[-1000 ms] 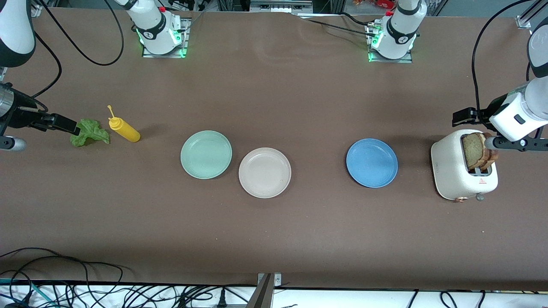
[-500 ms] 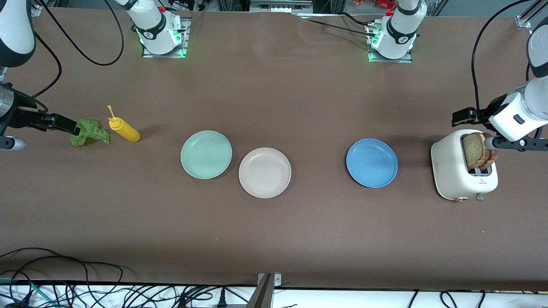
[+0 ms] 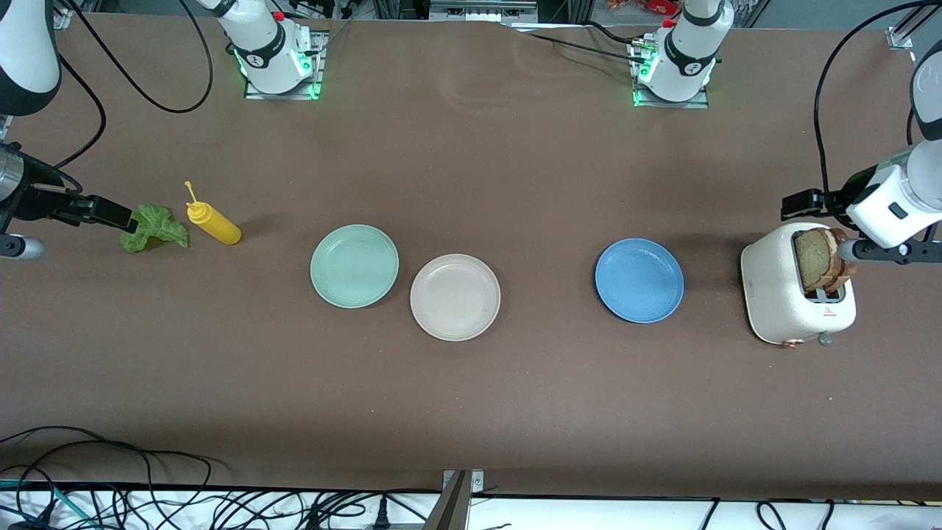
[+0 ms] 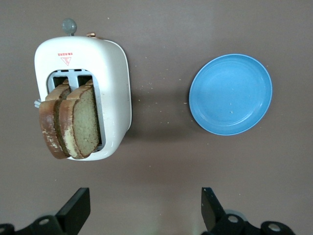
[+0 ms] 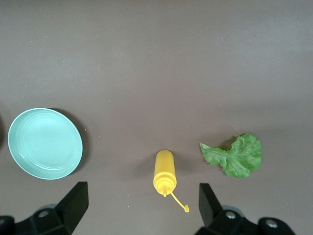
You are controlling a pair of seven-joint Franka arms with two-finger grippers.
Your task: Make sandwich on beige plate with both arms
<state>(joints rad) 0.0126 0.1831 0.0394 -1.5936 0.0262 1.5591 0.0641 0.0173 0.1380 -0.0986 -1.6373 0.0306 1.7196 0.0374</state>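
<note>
1. Up in the air, the left gripper (image 4: 142, 215) hangs with its jaws spread wide and nothing between them, over the counter (image 3: 515, 383) just beside the toaster (image 3: 787, 294) at the left arm's end.
2. Likewise the right gripper (image 5: 139, 213) has its jaws wide apart and empty, over the counter close to the yellow squeeze bottle (image 5: 164, 171) at the right arm's end.
3. 2 brown bread slices (image 4: 73, 122) stand upright, side by side and touching, in the slots of the white toaster, their tops sticking out above it.
4. Beside the yellow squeeze bottle, which stands upright, a ruffled green lettuce leaf (image 3: 154, 228) lies flat on the counter, toward the right arm's end from the bottle.
5. Toward the middle, the beige plate (image 3: 455, 297) sits bare on the counter, its rim almost touching the mint-green plate (image 3: 354, 265), which lies toward the right arm's end and a little farther from the front camera.
6. A blue plate (image 3: 639, 280), also bare, sits between the beige plate and the toaster, well apart from both.
</note>
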